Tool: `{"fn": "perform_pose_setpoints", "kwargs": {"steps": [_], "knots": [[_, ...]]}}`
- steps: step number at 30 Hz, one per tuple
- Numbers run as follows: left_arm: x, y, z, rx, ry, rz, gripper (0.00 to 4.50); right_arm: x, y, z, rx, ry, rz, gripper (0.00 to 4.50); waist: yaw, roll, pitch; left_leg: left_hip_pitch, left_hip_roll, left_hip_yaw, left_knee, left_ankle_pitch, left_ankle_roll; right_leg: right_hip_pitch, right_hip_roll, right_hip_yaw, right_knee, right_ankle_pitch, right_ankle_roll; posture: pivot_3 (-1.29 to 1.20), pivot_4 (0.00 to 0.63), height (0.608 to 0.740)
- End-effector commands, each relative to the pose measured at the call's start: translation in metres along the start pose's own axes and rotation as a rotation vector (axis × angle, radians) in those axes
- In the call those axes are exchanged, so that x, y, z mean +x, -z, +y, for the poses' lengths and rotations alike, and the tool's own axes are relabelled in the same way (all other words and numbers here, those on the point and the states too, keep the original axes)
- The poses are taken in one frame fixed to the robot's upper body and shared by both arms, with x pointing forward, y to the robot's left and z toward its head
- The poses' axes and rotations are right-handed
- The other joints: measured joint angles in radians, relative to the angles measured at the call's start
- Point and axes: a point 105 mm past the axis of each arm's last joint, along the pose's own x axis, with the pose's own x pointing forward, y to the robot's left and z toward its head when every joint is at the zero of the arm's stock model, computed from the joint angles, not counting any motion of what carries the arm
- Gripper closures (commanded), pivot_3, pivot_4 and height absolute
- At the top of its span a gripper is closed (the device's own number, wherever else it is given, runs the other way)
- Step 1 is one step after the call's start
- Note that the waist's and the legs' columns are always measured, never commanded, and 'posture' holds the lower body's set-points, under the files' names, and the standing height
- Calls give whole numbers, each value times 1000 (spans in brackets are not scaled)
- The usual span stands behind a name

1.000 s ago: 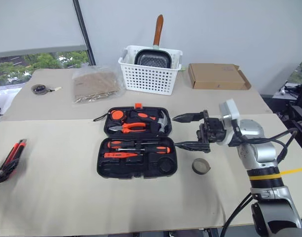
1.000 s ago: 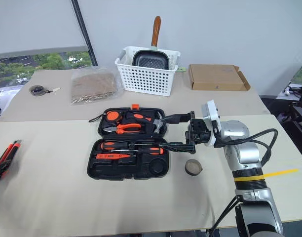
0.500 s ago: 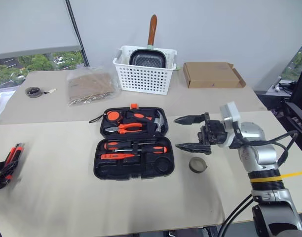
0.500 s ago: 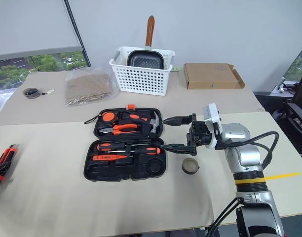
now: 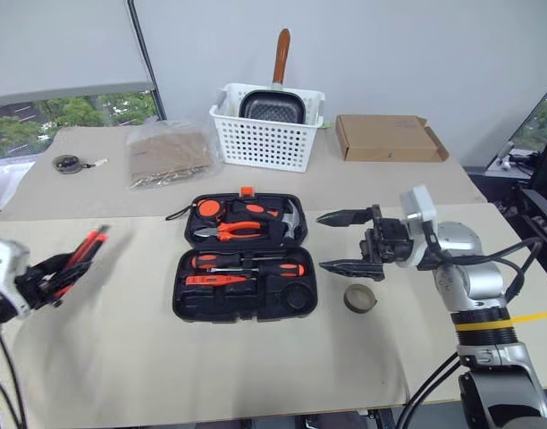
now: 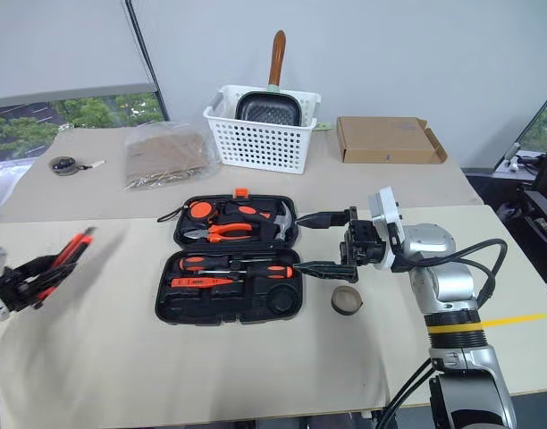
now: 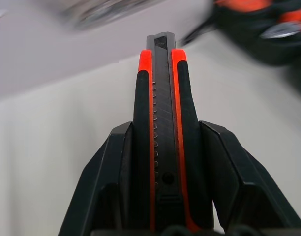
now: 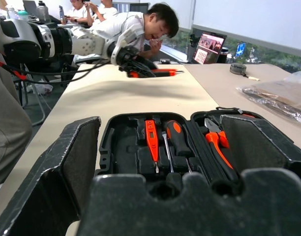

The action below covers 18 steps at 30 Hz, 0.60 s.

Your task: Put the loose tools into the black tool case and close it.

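From the head camera: a beige table (image 5: 256,375) with the black tool case (image 5: 245,257) lying open near its middle. The half nearer the robot holds two screwdrivers (image 5: 247,264) and a thin red tester screwdriver (image 5: 218,280); the farther half holds orange-handled pliers (image 5: 229,231) and a hammer (image 5: 287,220). Just to the right of the case, a small grey tape roll (image 5: 361,298) lies on the table. The right gripper (image 5: 336,241) hovers beside the case's right edge, above the roll, fingers spread wide with nothing between them. At the far left, the left gripper (image 5: 59,273) is clamped on the orange-black utility knife (image 5: 77,259), held in the air above the table, well apart from the case. Farther back sit a white lattice basket (image 5: 271,125) with a pan in it, a cardboard box (image 5: 390,138) and a clear bag (image 5: 171,154).

Left wrist camera: the knife (image 7: 162,118) runs straight out between the two black fingers (image 7: 113,187) — both press against its sides.

Right wrist camera: the open case (image 8: 185,147) lies beyond the spread fingers (image 8: 57,172), its tools seated in their slots — past it, the left gripper (image 8: 135,66) holds the knife (image 8: 158,73) above the table. People sit at desks in the background.
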Motion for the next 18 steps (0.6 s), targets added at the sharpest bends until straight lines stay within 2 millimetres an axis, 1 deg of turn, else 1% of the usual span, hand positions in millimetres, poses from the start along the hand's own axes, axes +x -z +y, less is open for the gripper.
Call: {"fn": "perform_pose_setpoints", "kwargs": {"steps": [1, 2, 4, 5, 8, 11, 13, 18], "knots": [[29, -40, -48, 124, 290, -83, 2880, -3, -11, 2, -50, 9, -12, 0, 1, 0, 0, 0, 0, 0, 0, 1, -1, 0, 0, 0, 0, 0, -1, 0, 150, 700], [33, -42, -58, 143, 354, -78, 2880, -3, -11, 3, -50, 12, -11, 0, 0, 0, 0, 0, 0, 1, 0, 1, -2, 0, 1, 0, 0, 1, -1, 0, 150, 700], [39, -41, -73, 188, 447, -50, 2880, -5, -11, 4, -50, 18, -6, 0, -6, 0, 0, 0, 0, 2, 0, 4, -2, 0, 2, 1, -1, 1, -2, 0, 150, 700], [41, -40, -79, 222, 496, -30, 2880, -6, -11, 4, -52, 23, -4, 0, -10, 0, 0, 1, 0, 3, -1, 6, 4, 0, 3, 2, -1, 1, -1, 0, 150, 700], [49, -39, -94, 320, 604, 21, 2880, -7, -11, 5, -56, 35, -2, 0, -15, 0, 0, 1, 2, 4, -1, 7, 4, 0, 5, 2, -1, -1, 1, 0, 150, 700], [60, -41, -116, 392, 707, 47, 2880, -7, -11, 6, -61, 48, -2, 0, -11, 0, 0, 1, 3, 3, -1, 6, 6, 0, 7, 2, -1, -1, 1, 0, 150, 700], [66, -36, -129, 446, 759, 77, 2880, -8, -10, 8, -58, 55, 2, 0, -7, 0, 0, 1, 3, 3, -1, 4, 9, 0, 7, 3, -1, -1, 1, 0, 150, 700], [74, -29, -145, 484, 812, 102, 2880, -13, -8, 11, -52, 73, 19, 0, 0, 0, 0, 1, 3, 3, 0, 3, 11, 0, 7, 3, -1, -1, 0, 0, 150, 700]]}}
